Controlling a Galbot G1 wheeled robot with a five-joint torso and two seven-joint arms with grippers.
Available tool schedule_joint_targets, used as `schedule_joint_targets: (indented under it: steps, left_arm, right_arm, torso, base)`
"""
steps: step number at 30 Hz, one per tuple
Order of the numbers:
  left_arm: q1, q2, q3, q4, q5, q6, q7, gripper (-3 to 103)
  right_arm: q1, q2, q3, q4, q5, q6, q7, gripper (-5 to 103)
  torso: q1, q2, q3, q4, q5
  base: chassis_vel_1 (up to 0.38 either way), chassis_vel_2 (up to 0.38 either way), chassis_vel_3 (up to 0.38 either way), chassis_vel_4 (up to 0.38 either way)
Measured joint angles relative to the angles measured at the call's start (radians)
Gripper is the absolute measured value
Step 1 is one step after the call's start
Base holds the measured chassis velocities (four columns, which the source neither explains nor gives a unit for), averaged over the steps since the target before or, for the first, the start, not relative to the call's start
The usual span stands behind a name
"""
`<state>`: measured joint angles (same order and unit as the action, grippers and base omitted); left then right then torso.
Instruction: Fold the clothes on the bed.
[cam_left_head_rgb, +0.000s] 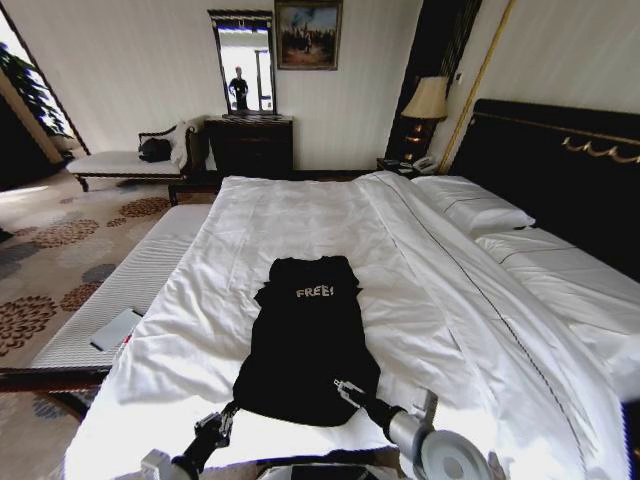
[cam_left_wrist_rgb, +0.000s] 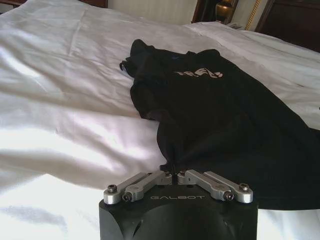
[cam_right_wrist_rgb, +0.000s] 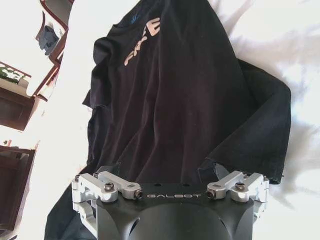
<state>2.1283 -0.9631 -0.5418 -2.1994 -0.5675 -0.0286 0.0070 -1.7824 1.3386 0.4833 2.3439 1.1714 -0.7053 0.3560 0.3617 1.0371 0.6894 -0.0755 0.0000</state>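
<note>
Folding looks partly started, judging from the lay of the cloth: the black T-shirt (cam_left_head_rgb: 306, 340) lies lengthwise in the lower centre of the head view, on the white duvet of the bed (cam_left_head_rgb: 420, 290), collar and "FREE!" print toward the far end, hem toward the robot. Sleeves appear tucked in, so the shirt reads as a narrow strip, not a spread T; side folds probably done, but I can't confirm how cleanly. Lengthwise fold not yet done, hem is still at the near end. Left claw (cam_left_head_rgb: 214, 428) sits bottom left of the head view at the shirt's near-left hem corner; in the left wrist view its fingers are pressed together with a small pucker of black fabric right at the tips, so it looks to be pinching the hem. Right claw (cam_left_head_rgb: 348, 391) is at the lower centre-right, over the near-right part of the hem; the right wrist view shows its fingers spread wide, fabric lying between and beyond them, not gripped as far as I can see. Count: one shirt, one bed, two claws, two pillows (cam_left_head_rgb: 478, 208) at right.
</note>
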Motion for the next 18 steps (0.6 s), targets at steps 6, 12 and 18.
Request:
schedule_joint_targets:
  steps: [6, 12, 18]
  left_arm:
    - [-0.013, -0.001, 0.011, 0.006, 0.001, 0.001, 0.000, 0]
    - [-0.033, -0.001, 0.032, 0.005, 0.004, 0.015, 0.000, 0]
    - [-0.037, 0.007, 0.027, -0.008, 0.000, 0.025, 0.000, 0]
  right_arm:
    - [-0.073, -0.027, 0.084, 0.055, 0.037, -0.017, 0.002, 100]
    - [-0.098, -0.039, 0.144, 0.051, 0.045, -0.022, 0.005, 100]
    - [-0.075, -0.039, 0.158, -0.024, 0.039, -0.021, 0.005, 100]
  torso:
    - [0.000, 0.000, 0.000, -0.0003, 0.0000]
    - [0.000, 0.000, 0.000, -0.0001, 0.0000]
    - [0.000, 0.000, 0.000, -0.0001, 0.0002]
  base:
    - [0.000, 0.000, 0.000, 0.000]
    - [0.000, 0.000, 0.000, 0.000]
    - [0.000, 0.000, 0.000, 0.000]
